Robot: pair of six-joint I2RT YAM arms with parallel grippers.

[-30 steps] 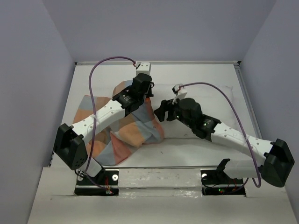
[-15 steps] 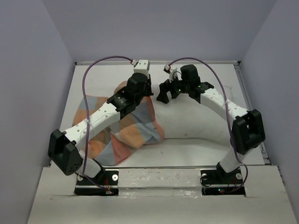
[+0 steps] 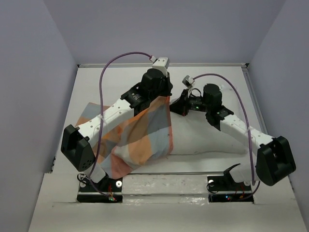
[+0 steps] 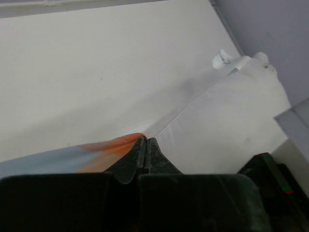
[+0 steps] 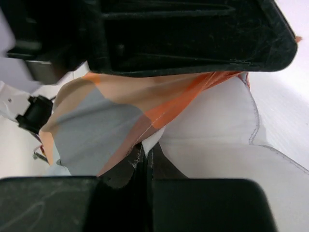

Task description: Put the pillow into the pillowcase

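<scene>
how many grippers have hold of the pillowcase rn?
1. Left gripper is shut on a raised edge of the pillowcase; right gripper is shut on the pillow close by.

My left arm and right arm: white links, black rounded joint housings. One purple cable loops over each arm. Black base plates carry small red and green lights. My fingers: matt black.

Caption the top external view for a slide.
Left end effector holds up the pillowcase, right end effector pinches the pillow alongside.
</scene>
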